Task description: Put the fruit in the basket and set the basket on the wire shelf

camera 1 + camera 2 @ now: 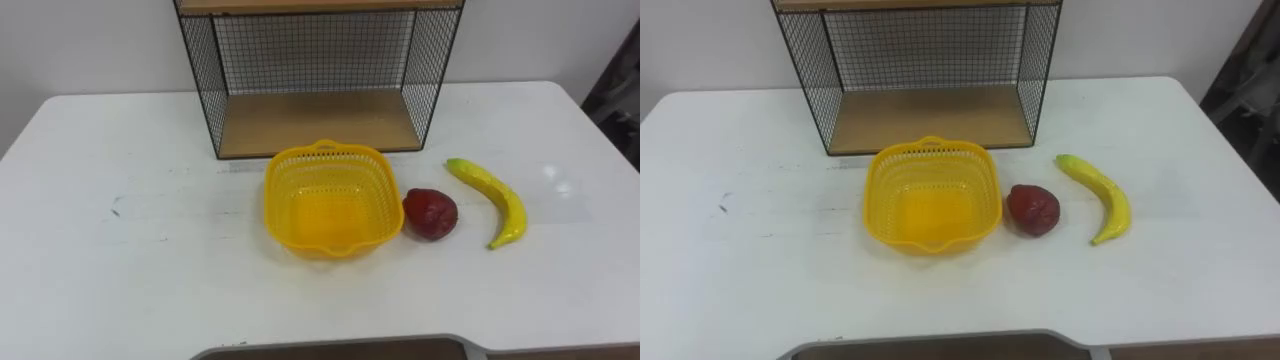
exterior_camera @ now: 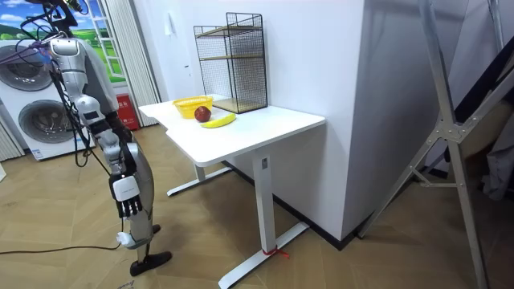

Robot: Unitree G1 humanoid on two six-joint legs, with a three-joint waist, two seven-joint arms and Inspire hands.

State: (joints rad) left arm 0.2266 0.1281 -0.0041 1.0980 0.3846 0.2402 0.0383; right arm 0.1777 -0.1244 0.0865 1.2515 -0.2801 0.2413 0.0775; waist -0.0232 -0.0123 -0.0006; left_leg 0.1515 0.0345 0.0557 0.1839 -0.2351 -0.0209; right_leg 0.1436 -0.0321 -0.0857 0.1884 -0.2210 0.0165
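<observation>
An empty yellow mesh basket [image 1: 300,178] sits in the middle of the white table [image 1: 120,270]. Touching its right rim is a dark red fruit [image 1: 430,213], and a yellow banana [image 1: 495,195] lies further right, curved and apart from both. Just behind the basket stands the black wire shelf [image 1: 310,120], its wooden bottom board bare. In the room view I stand a step back from the table's end, on the room view's left. My right hand [image 2: 130,207] hangs at my side with relaxed fingers, holding nothing.
The table's left half and front strip are bare white top. The wall is directly behind the shelf. In the room view washing machines [image 2: 32,112] stand behind me and a metal frame [image 2: 450,120] stands at the far right.
</observation>
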